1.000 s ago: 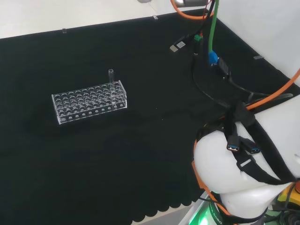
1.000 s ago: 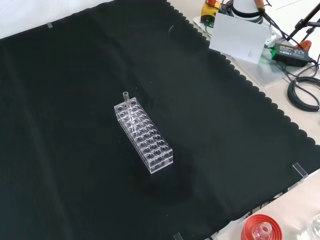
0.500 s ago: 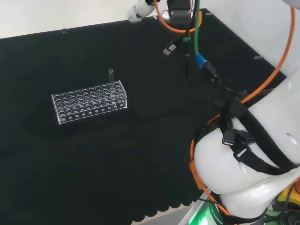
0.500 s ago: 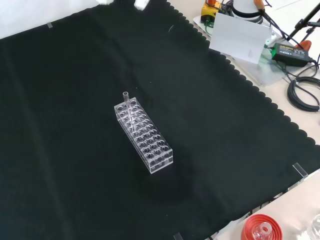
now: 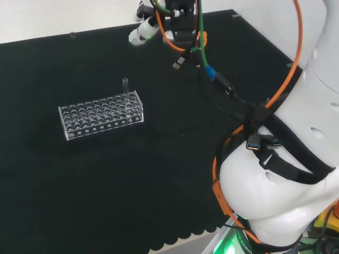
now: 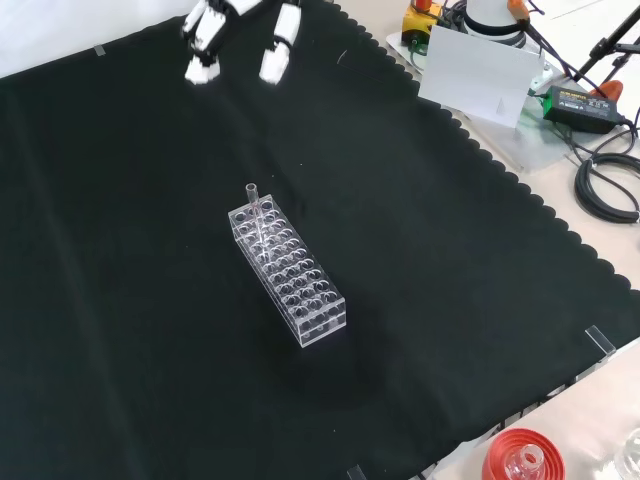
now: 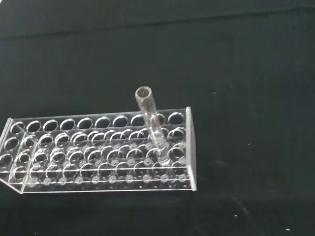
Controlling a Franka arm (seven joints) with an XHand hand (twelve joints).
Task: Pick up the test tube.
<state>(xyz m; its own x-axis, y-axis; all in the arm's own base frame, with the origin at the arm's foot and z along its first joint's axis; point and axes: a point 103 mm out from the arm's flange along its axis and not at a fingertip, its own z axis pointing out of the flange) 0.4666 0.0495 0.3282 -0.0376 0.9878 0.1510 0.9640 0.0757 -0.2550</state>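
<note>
Front view: a clear test tube (image 6: 254, 203) stands in a hole at the far end of a clear plastic rack (image 6: 289, 275) on the black-clothed desk (image 6: 470, 260), its open mouth rising above the rack's top plate. Well apart from the rack, toward the far edge of the cloth, the robot's hand (image 6: 240, 30) hangs in the air with its fingers (image 6: 279, 55) spread and straight, holding nothing. From the head view the hand (image 5: 143, 30) sits up and to the right of the rack (image 5: 100, 114), with the tube (image 5: 126, 87) at the rack's right end. Seen from the wrist view, the tube (image 7: 150, 123) leans slightly in its hole near one end of the rack (image 7: 101, 153), and the other holes look empty. Thin glass of this kind is likely light, stiff, smooth and easily broken, so a pinch on the bare stretch just below the mouth, above the rack's top plate, looks the sensible hold, followed by a lift along the tube's own line so it does not bind in the holes or drag the light rack with it.
</note>
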